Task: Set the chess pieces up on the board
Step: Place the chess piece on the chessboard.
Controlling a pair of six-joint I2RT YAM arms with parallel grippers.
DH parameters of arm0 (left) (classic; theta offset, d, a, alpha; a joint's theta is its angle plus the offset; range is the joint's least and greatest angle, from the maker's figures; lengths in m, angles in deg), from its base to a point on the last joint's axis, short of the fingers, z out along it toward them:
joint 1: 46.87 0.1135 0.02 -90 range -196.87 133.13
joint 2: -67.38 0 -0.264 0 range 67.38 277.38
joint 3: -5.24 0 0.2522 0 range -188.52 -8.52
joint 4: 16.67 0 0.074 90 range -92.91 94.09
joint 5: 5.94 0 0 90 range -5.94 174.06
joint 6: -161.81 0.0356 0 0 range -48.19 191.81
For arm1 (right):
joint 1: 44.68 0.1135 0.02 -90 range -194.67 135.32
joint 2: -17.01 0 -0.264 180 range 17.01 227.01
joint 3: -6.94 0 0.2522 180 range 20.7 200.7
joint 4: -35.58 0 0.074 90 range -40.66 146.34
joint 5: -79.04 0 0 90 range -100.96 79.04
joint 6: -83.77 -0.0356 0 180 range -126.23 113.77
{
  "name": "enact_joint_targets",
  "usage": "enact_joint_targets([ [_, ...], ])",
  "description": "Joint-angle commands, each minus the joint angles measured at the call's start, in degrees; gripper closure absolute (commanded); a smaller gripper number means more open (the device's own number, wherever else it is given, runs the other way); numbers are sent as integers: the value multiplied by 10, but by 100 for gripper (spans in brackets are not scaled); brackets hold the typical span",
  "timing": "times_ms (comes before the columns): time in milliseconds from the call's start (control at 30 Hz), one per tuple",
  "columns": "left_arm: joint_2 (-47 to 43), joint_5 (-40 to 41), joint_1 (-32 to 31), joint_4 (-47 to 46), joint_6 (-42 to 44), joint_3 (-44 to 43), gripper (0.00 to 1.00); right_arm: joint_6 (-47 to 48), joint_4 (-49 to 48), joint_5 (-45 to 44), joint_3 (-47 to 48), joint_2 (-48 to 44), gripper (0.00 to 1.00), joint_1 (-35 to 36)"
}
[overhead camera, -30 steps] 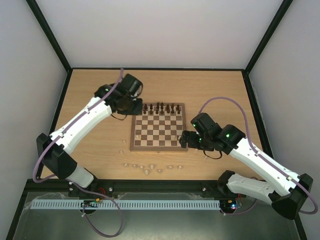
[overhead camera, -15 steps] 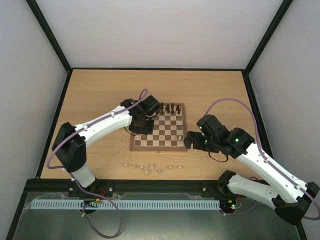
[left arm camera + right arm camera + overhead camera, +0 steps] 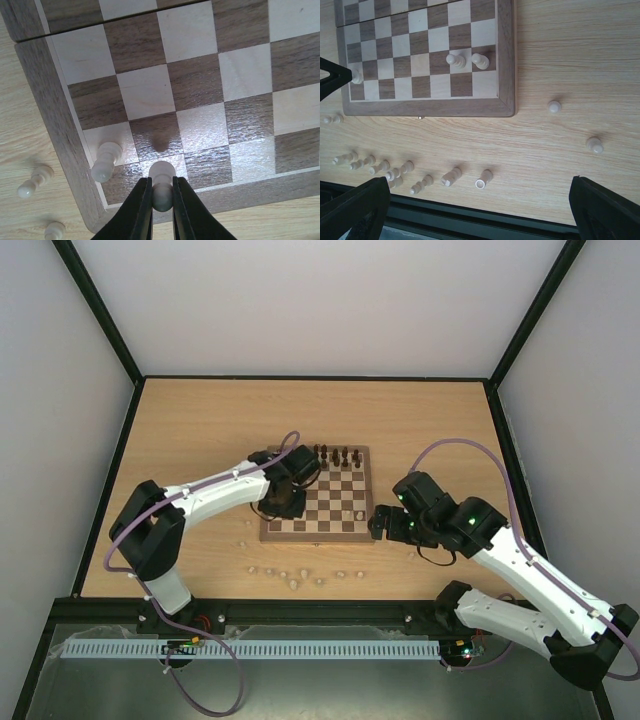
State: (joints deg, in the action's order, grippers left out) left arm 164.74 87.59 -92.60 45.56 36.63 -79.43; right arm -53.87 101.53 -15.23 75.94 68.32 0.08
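Left pincer (image 3: 162, 199): shut tight on one pale pawn (image 3: 162, 172). It grips the pawn by its round head.
Why held so: with the head pinched, the foot is free, so I think you can stand the pawn flat on a square.
Board (image 3: 200, 80): right under the left pincer. The pawn's shadow falls on a dark square near the board's edge. I cannot tell if the foot touches the wood yet.
Neighbour pawn (image 3: 106, 160): stands on the board just beside the left pincer. Your pawn likely goes on the next square, to make a row.
Right pincer (image 3: 381, 523): wide open and holding nothing. It sits just beside the board, maybe to keep out of the way.
Two placed pawns (image 3: 468, 60): stand side by side on the board, near the right pincer.
Loose pieces (image 3: 395, 172): pale ones lie on the counter (image 3: 200, 420), off the board and near the right pincer. They need picking up.
Dark pieces (image 3: 333, 454): lined up on the board past the left pincer, so that side looks done.
Watch out: let go slowly, or the little pawn may tip.
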Motion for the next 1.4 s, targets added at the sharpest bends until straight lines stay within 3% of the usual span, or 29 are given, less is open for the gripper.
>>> enact_joint_targets([
  [0, 7, 11, -3, -29, -5, 18, 96, -6, 17, 5, -11, -6, 1, 2],
  [633, 32, 36, -2, -41, -2, 21, 92, -2, 8, 10, -25, -6, 1, 2],
  [1133, 27, 45, -1, -34, 0, 7, 73, -1, 4, 13, -26, -4, 1, 2],
  [1300, -11, 54, -1, 21, -3, -56, 72, 0, 4, 14, -24, -2, 1, 2],
  [1367, -36, 72, 0, 54, -6, -94, 64, 1, 3, 15, -23, 1, 1, 2],
])
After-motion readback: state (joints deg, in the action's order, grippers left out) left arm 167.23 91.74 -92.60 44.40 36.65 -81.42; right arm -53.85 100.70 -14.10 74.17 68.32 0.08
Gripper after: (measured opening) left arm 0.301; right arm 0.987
